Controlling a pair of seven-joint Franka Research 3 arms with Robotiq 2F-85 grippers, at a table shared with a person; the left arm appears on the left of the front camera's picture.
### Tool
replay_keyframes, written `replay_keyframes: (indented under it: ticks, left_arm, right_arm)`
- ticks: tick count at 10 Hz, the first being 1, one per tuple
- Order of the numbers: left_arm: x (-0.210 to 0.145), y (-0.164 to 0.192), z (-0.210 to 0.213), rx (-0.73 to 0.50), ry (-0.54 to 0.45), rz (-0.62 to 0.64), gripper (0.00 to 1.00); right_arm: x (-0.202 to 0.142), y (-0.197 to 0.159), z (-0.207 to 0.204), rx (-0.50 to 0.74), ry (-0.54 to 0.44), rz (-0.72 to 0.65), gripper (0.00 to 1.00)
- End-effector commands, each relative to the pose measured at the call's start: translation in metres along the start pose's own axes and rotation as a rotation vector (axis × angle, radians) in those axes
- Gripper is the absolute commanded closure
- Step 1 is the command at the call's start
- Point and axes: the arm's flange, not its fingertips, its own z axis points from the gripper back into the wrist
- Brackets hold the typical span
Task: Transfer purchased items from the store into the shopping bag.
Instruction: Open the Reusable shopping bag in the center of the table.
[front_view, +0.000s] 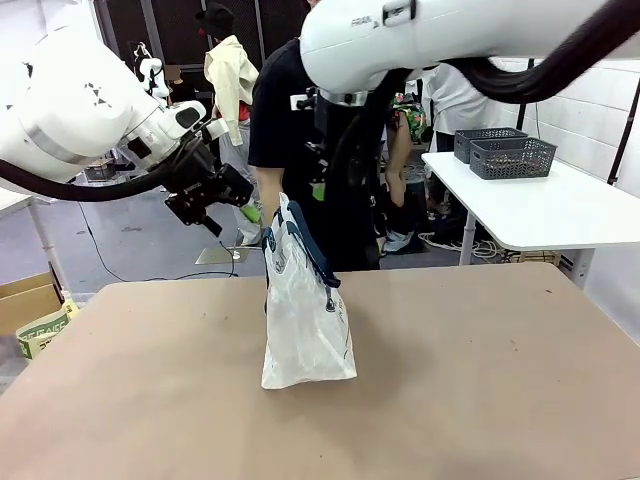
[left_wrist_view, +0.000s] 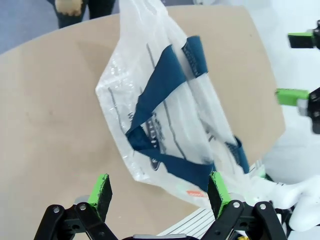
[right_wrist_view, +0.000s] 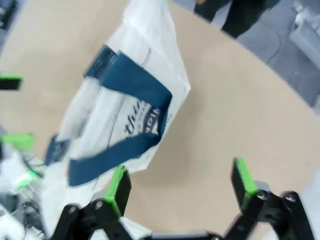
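The shopping bag (front_view: 305, 310) stands upright in the middle of the brown table, translucent with navy straps. My left gripper (front_view: 238, 208) hovers open just left of the bag's top, and my right gripper (front_view: 322, 185) hangs open just above and right of it. In the left wrist view the bag (left_wrist_view: 165, 125) lies beyond my open left gripper (left_wrist_view: 160, 192), with the right gripper's green pads (left_wrist_view: 292, 95) at the edge. In the right wrist view the bag (right_wrist_view: 125, 100) lies ahead of my open right gripper (right_wrist_view: 181, 187). Nothing is held. The purchased items are out of view.
A person in a black shirt (front_view: 275, 110) stands at the table's far side, right behind the bag. Two dark grey slotted baskets (front_view: 510, 155) sit on a white side table (front_view: 540, 210) at the back right; I cannot tell whether either is the store.
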Motion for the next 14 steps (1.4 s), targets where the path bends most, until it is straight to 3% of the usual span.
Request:
replay_keyframes:
  ticks: [1, 2, 3, 4, 7, 14]
  left_arm:
    - [0.006, 0.004, 0.007, -0.084, -0.056, -0.015, 0.00]
    - [0.000, 0.000, 0.000, 0.000, 0.000, 0.000, 0.00]
    - [0.000, 0.000, 0.000, 0.000, 0.000, 0.000, 0.00]
    - [0.004, 0.000, 0.002, -0.037, -0.019, 0.011, 0.00]
    - [0.015, -0.013, -0.013, -0.035, -0.018, 0.078, 0.00]
    - [0.014, -0.004, -0.027, -0.083, -0.032, 0.146, 0.00]
  right_arm:
    - [0.026, 0.003, -0.004, -0.004, -0.021, 0.058, 0.00]
    - [0.000, 0.000, 0.000, 0.000, 0.000, 0.000, 0.00]
    - [0.000, 0.000, 0.000, 0.000, 0.000, 0.000, 0.00]
    - [0.016, 0.005, -0.008, 0.013, -0.010, 0.019, 0.00]
    - [0.044, 0.021, -0.006, -0.016, 0.028, -0.098, 0.00]
    - [0.061, 0.037, -0.035, 0.044, 0.106, -0.141, 0.00]
